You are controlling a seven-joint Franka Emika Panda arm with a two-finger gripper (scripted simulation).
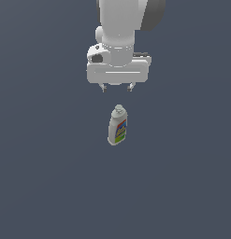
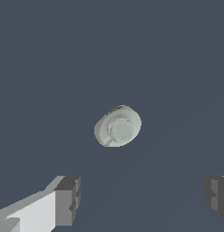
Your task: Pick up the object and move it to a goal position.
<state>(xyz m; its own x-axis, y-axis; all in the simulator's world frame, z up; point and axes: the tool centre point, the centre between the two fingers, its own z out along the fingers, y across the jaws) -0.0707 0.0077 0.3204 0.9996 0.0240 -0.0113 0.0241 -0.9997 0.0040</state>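
Quite a bit is cut off here. In the exterior view the white robot arm runs out of the top of the frame, so only its lower links and the wide white hand block show. The two-finger gripper is barely there: just two short dark finger stubs poking out under the block, with a clear gap between them. The wrist view chops the fingers too, one grey fingertip at one lower corner and only a sliver of the other at the opposite edge. They sit far apart with nothing between them, so the hand is spread wide and holding nothing.

The small white plastic cleanser bottle with a tapered capped neck stands upright on the floor, directly under the gripper in the exterior view and clearly apart from it. Its label is a smear of red, blue, yellow and green bands; no lettering is readable. From the wrist view the bottle shows only from above: a round pale cap inside an oval white shoulder, with a tiny strip of green-yellow label at one edge. It sits away from the finger line, not between the tips.

The flat dark slate-blue floor fills everything, plain and unmarked, no walls or edges visible.
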